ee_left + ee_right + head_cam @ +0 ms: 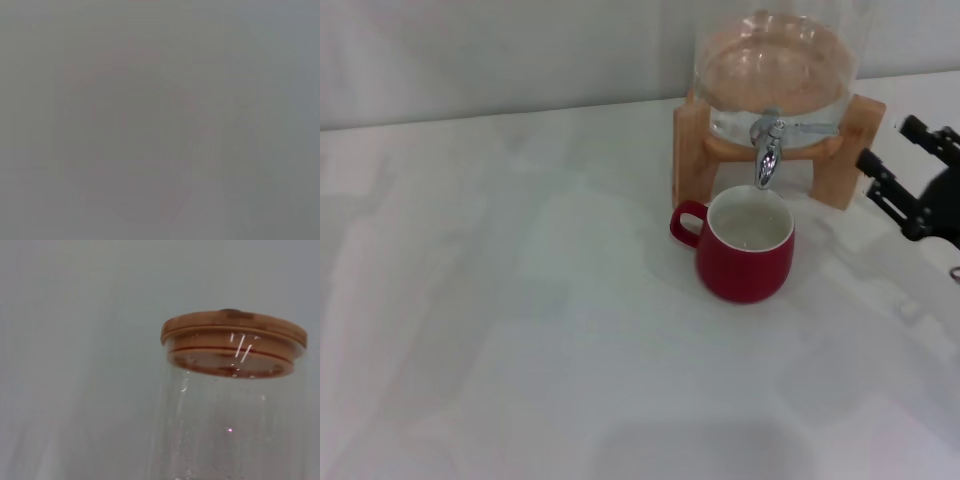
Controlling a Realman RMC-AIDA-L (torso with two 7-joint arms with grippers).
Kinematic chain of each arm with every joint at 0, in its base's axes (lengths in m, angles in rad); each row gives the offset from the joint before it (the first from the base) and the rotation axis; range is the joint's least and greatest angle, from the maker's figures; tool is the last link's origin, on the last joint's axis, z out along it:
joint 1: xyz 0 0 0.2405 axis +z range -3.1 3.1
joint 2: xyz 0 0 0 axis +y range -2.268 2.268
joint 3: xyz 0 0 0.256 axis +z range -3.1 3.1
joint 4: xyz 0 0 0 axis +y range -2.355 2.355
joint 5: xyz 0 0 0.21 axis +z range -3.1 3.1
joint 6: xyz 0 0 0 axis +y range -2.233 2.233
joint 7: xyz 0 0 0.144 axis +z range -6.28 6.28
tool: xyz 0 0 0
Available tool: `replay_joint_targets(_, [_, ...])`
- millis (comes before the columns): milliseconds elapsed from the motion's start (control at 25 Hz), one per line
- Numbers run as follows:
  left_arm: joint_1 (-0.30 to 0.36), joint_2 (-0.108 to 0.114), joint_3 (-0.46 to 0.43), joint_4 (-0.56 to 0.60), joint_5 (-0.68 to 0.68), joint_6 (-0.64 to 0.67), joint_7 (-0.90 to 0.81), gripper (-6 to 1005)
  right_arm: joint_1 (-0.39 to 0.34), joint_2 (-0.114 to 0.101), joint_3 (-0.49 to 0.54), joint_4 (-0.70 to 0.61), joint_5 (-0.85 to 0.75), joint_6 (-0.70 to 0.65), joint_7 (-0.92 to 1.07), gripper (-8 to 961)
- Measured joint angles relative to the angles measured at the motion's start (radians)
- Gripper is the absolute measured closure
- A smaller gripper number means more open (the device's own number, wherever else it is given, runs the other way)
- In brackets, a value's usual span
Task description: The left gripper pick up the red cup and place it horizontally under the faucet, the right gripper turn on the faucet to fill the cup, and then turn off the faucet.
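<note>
The red cup (745, 248) stands upright on the white table, right under the faucet (768, 152), with its handle toward the left and water inside. The chrome faucet sticks out of the clear glass jar (775, 70) on its wooden stand (695, 150); its thin lever points to the right. My right gripper (888, 162) is at the right edge of the head view, to the right of the stand, with its two black fingers apart and nothing between them. My left gripper is out of view. The left wrist view shows only a grey blur.
The right wrist view shows the jar's wooden lid (234, 342) and its clear glass wall (230, 430) against a plain wall. The white table (500, 320) stretches left and forward of the cup.
</note>
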Motion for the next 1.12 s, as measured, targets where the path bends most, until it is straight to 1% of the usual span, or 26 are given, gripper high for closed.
replay_joint_targets(80, [0.0,-0.001,0.0,0.001,0.0,-0.009,0.0,138,-0.023,-0.001,0.025,0.0,0.002,0.015,0.0,354])
replay_joint_targets(120, [0.0,-0.001,0.0,0.001,0.0,-0.009,0.0,138,-0.023,-0.001,0.025,0.0,0.002,0.015,0.0,354])
replay_joint_targets(200, [-0.001,-0.003,0.002,0.008,0.0,-0.029,0.0,138,-0.065,-0.002,0.105,-0.002,0.004,0.035,0.0,354])
replay_joint_targets(240, [-0.001,-0.003,0.002,0.008,0.0,-0.029,0.0,138,-0.065,-0.002,0.105,-0.002,0.004,0.035,0.0,354])
replay_joint_targets(280, [-0.004,-0.003,0.002,0.016,0.0,-0.035,0.0,138,-0.074,-0.002,0.129,-0.003,0.005,0.04,0.0,354])
replay_joint_targets(400, [-0.022,-0.004,0.003,0.056,-0.001,-0.054,0.0,138,-0.098,-0.001,0.204,-0.003,0.009,0.049,0.0,354])
replay_joint_targets(480, [-0.037,-0.005,0.003,0.087,-0.008,-0.071,0.001,138,-0.106,0.0,0.274,-0.01,0.011,0.054,0.0,354])
replay_joint_targets(560, [-0.056,-0.006,0.002,0.128,-0.02,-0.095,0.005,138,-0.106,0.001,0.316,-0.016,0.022,0.055,0.0,355])
replay_joint_targets(640, [-0.082,-0.006,-0.002,0.181,-0.039,-0.124,0.008,138,-0.106,0.002,0.327,-0.02,0.033,0.053,0.0,355])
replay_joint_targets(680, [-0.114,-0.006,-0.007,0.247,-0.071,-0.15,0.009,138,-0.103,0.002,0.338,-0.031,0.081,0.038,-0.002,355])
replay_joint_targets(720, [-0.114,-0.006,-0.007,0.247,-0.071,-0.15,0.009,138,-0.102,0.002,0.339,-0.035,0.102,0.029,-0.005,355])
replay_joint_targets(800, [-0.143,-0.006,-0.009,0.299,-0.099,-0.163,0.009,138,-0.098,0.001,0.341,-0.037,0.145,0.008,-0.017,354])
replay_joint_targets(840, [-0.168,-0.005,-0.009,0.337,-0.117,-0.167,0.01,138,-0.094,0.001,0.344,-0.037,0.173,-0.001,-0.029,354])
replay_joint_targets(1120, [-0.177,-0.004,-0.009,0.334,-0.118,-0.172,0.01,138,-0.085,0.0,0.347,-0.033,0.214,-0.004,-0.038,355])
